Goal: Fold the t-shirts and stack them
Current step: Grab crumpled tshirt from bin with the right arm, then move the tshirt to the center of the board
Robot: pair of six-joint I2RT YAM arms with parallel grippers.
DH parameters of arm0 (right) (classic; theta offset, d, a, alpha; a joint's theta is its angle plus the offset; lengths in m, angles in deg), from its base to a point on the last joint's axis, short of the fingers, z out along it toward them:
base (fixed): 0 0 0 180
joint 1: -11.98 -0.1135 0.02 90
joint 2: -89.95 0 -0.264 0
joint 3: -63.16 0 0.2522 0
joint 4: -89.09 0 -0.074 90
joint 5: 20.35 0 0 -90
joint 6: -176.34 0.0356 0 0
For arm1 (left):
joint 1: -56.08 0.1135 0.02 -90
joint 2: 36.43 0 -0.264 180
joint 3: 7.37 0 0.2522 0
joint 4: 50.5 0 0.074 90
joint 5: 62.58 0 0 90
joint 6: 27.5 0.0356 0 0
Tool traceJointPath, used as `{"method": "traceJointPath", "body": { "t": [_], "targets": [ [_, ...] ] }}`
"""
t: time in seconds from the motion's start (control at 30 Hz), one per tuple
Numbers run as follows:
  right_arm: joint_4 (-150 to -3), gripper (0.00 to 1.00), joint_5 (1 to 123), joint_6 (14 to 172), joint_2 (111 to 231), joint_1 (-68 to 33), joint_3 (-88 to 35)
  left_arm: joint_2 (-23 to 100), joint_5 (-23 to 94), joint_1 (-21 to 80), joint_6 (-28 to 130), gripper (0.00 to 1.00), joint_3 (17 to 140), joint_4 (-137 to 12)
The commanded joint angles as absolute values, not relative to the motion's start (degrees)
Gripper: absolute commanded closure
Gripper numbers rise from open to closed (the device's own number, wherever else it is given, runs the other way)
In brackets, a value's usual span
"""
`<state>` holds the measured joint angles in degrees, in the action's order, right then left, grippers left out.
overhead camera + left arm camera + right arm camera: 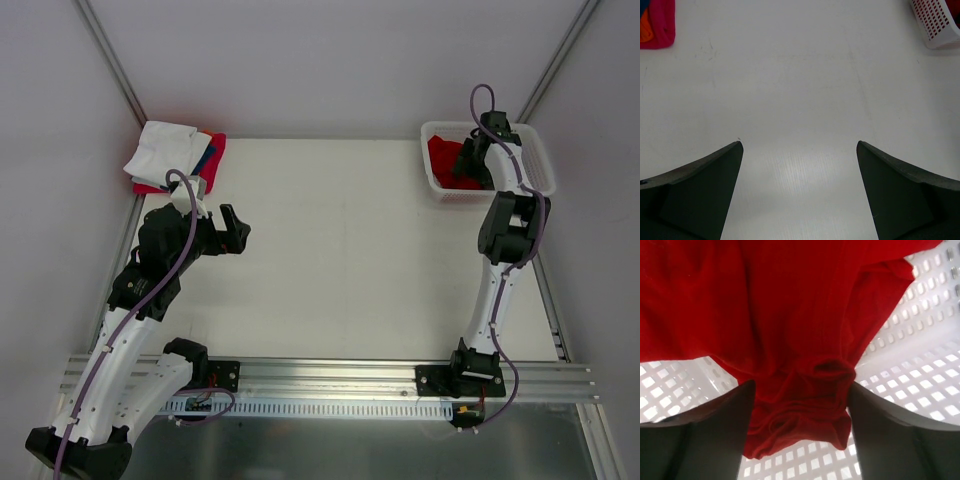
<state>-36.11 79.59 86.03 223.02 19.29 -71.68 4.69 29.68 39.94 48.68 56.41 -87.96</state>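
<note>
Red shirt (790,330) bunched in basket (920,370), thick fold between right gripper (801,387) jaws; jaws wide, nothing pinched yet. Close on fold, lift straight up past rim. Right arm stretched forward, wrist pitched down. Left gripper (800,145) wide open, empty, above table (800,75); stack (170,155) ahead-left of it.

- A white plastic mesh basket (445,193) sits at the far right corner of the tabletop (340,250), its long side along the far edge. The wrist views show its grid of small square holes (920,365) and one corner (935,22).
- The tabletop is plain matte white, with a few faint scuffs (707,47) toward its far left.
- A ribbed aluminium rail (330,385) runs along the near edge.
- Pale grey walls (330,60) enclose the far side, with slanted metal posts at the left (110,62) and right (560,62).
</note>
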Motion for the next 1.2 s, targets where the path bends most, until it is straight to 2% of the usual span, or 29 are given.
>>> {"method": "traceJointPath", "body": {
  "t": [0.0,0.03,0.07,0.1,0.4,0.53,0.73,0.9,1.17],
  "targets": [
    [-37.2,0.28,77.9,86.3,222.9,19.2,-73.5,4.5,28.9,39.7,49.9,0.01,57.9,-88.2],
    [-37.2,0.45,77.9,87.6,222.6,19.2,-73.3,4.6,28.7,39.8,49.9,0.01,57.9,-88.3],
    [-37.2,0.84,78.2,88.1,222.4,19.2,-72.9,4.7,28.8,39.8,49.9,0.01,57.9,-88.3],
    [-37.2,0.99,78.5,88.5,222.1,19.2,-72.5,4.6,28.7,39.8,49.9,0.01,57.9,-88.3],
    [-37.3,1.0,78.7,90.0,211.5,16.1,-66.6,4.9,28.9,39.7,49.9,0.01,57.9,-88.3],
    [-33.6,0.99,80.7,88.5,203.3,12.0,-69.1,5.0,28.9,39.8,49.8,0.01,57.9,-88.3],
    [-26.8,1.0,84.3,86.9,190.1,0.5,-77.1,5.4,28.7,39.8,49.9,0.01,57.8,-88.3],
    [-26.1,0.99,88.5,84.5,176.2,-13.6,-75.1,5.6,28.7,39.8,50.0,0.01,57.9,-88.4],
    [-23.8,1.0,96.7,82.2,166.5,-34.6,-77.7,6.4,29.1,39.8,50.1,0.01,57.8,-88.5]
  ]
}}
